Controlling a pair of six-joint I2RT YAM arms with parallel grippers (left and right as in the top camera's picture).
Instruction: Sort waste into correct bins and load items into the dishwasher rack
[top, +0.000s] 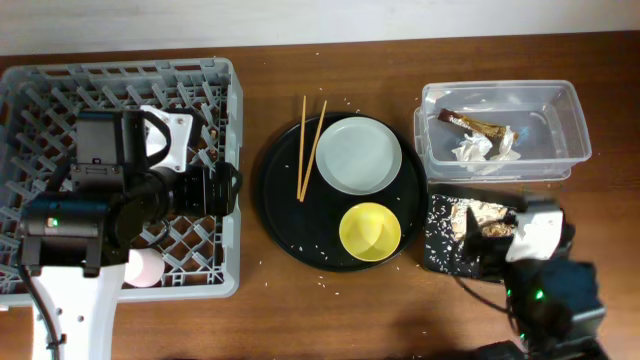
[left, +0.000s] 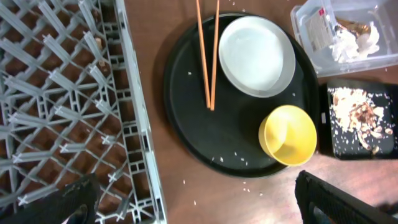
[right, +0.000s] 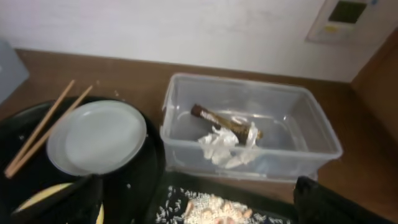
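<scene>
Counting from the overhead view:

- 1 large square grey plastic dishwasher rack (top: 120, 66) sits at the left edge of the desk.
- 1 small pink cup (top: 146, 268) is inside the rack by its front wall, partly under the left arm. I can't tell which way up it is.
- 1 large round black tray (top: 290, 215) is mid-desk, just right of the rack, and carries three kinds of item.
  - 2 thin wooden chopsticks (top: 302, 150) lie on its left side, tips meeting toward the front and spread toward the back.
  - 1 pale grey-white round plate (top: 358, 155) is at its back right.
  - 1 yellow bowl (top: 370, 230) is upright at its front right, just in front of the plate.
- 1 clear rectangular plastic tub (top: 560, 135) is near the back right corner and holds two things.
  - 1 brown snack wrapper (top: 472, 123).
  - 1 crumpled white paper napkin (top: 472, 150), touching the wrapper.
- 1 shallow black rectangular tray (top: 436, 262) is just in front of the tub, with beige-brown food scraps (top: 485, 215) and white grains in it.
- White crumbs are scattered over the round tray and the desk.

Left gripper (left: 205, 202) is over the rack's right wall, fingers spread wide and empty. Right gripper (right: 199, 205) is over the shallow black tray, fingers also spread wide and holding nothing.
</scene>
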